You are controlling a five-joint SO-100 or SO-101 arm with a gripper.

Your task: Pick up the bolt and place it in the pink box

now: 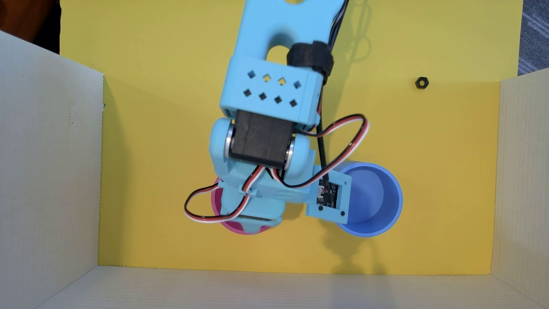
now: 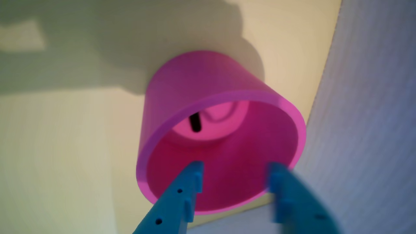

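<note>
The pink box fills the middle of the wrist view, open top toward the camera. A small black bolt lies on its flat bottom. My gripper hovers over the box mouth with its two blue fingers slightly apart and nothing between them. In the overhead view my arm covers most of the pink box; only its left and lower rim shows. The bolt and the fingertips are hidden there.
A round blue container stands just right of the pink box. A small black hex nut lies at the upper right on the yellow floor. Pale cardboard walls close in the left, right and near sides.
</note>
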